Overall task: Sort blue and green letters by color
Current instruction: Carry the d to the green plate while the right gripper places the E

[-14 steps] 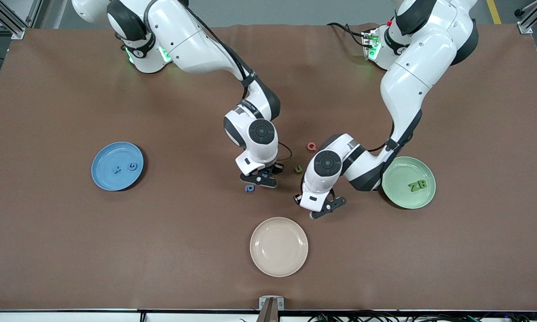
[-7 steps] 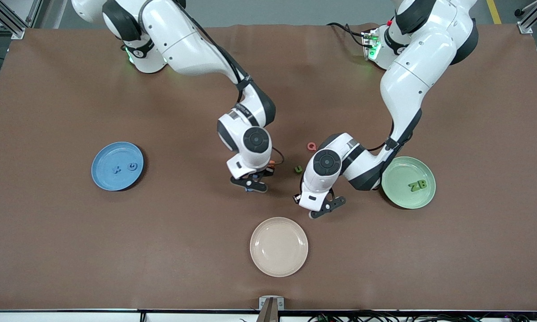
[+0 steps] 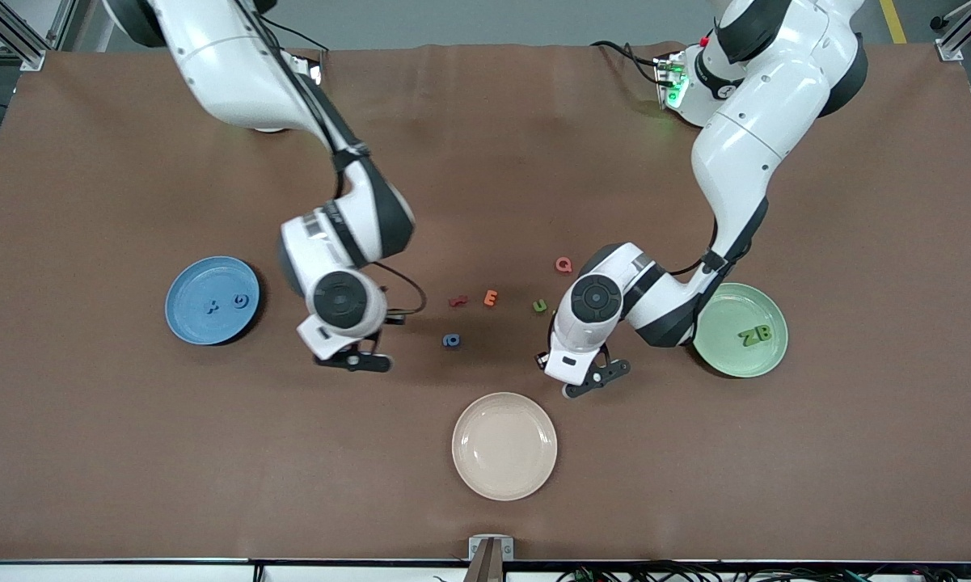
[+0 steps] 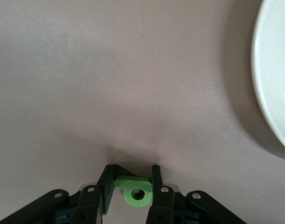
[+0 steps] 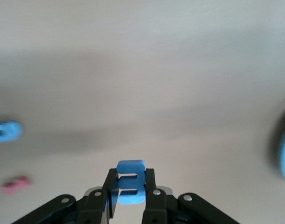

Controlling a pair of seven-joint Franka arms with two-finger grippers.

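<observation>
Sorting stands part done, with the eight blue and green letters spread over two plates, two tools and the bare surface. Two blue letters lie side by side in the blue plate toward the right arm's end. A third blue letter, the a, lies flat on the surface near the middle, nearer the front camera than two stray letters, a red one and an orange one. The fourth blue letter is pinched upright between the closed fingers of the right tool, which hangs over bare surface between the blue plate and the a.

Two green letters lie touching in the green plate toward the left arm's end. One green letter, the u, lies on the surface just beside the left arm's wrist, with a pink Q farther from the front camera. The fourth green letter, with a round loop, is clamped between the fingers of the left tool, over bare surface near the rim of the cream plate.

That makes three plates: blue, green and cream, the cream one nearest the front camera.
</observation>
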